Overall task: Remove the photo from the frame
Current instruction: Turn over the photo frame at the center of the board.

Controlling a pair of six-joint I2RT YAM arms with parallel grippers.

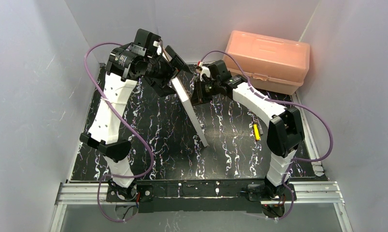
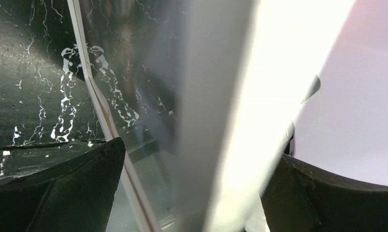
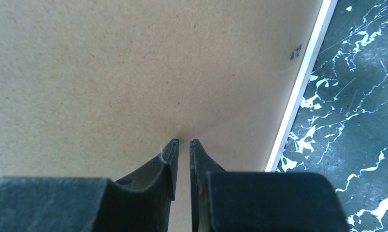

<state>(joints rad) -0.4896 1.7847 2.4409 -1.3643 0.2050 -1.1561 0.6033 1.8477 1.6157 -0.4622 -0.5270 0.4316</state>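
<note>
The frame (image 1: 194,116) stands on its long edge on the black marbled mat, running from the far middle toward the front and tilted. My left gripper (image 1: 171,65) straddles its far top corner, jaws wide open, with the white edge (image 2: 230,121) between the fingers (image 2: 85,193). My right gripper (image 1: 197,96) is at the frame's back. Its fingertips (image 3: 183,141) touch the plain brown backing board (image 3: 109,72), a narrow gap between them and nothing in it. The frame's white border (image 3: 298,96) runs along the board's right side. The photo is hidden.
A pink plastic box (image 1: 269,60) stands at the back right, just behind the right arm. A small yellow object (image 1: 256,131) lies on the mat (image 1: 148,135) near the right arm. A small metal clip (image 3: 295,52) sits on the board's edge. Grey walls enclose the mat.
</note>
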